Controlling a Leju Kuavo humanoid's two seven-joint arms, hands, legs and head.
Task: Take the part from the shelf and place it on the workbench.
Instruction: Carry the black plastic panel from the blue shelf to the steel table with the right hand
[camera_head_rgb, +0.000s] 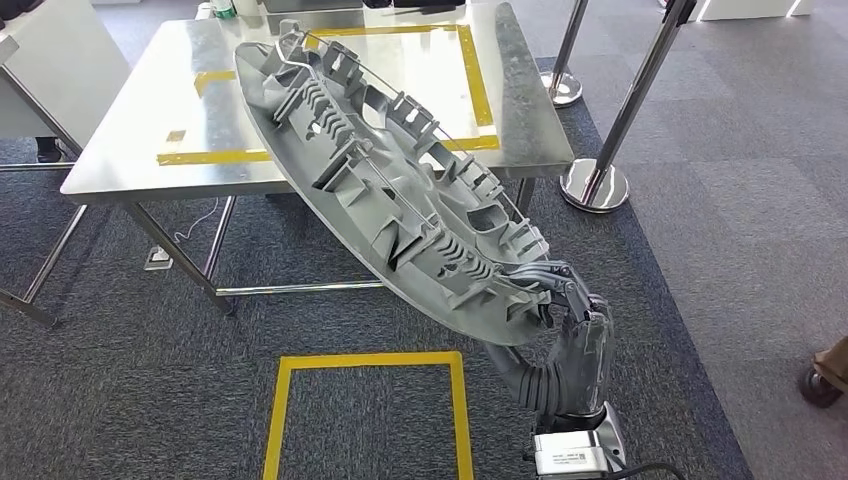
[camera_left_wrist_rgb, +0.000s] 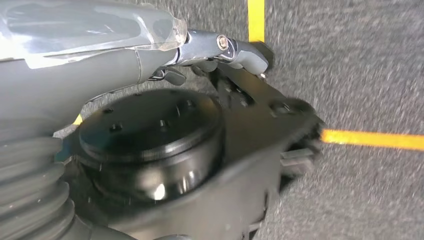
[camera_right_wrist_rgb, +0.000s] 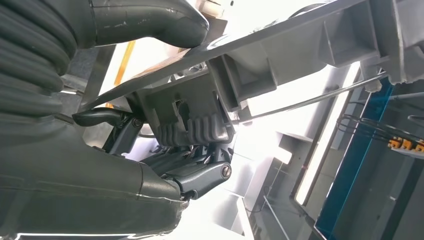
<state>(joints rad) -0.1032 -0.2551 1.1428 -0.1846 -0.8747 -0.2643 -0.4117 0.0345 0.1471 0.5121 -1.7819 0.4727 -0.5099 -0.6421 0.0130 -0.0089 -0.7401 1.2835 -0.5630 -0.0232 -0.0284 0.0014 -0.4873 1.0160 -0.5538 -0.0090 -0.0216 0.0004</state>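
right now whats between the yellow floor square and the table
Head view: bare dark carpet between the yellow floor square and the table; the held part hangs above that stretch.

Head camera looks down at the workbench (camera_head_rgb: 140, 140); wrist cameras sit close behind each hand.

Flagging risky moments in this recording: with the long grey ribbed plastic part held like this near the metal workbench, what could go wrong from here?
1. The right hand grips the long grey ribbed plastic part at one end alone; its far end reaches out over the shiny metal workbench, so it may twist or slip.
2. The tilted part could catch the workbench edge when lowered.
3. It might land off the yellow taped rectangle.
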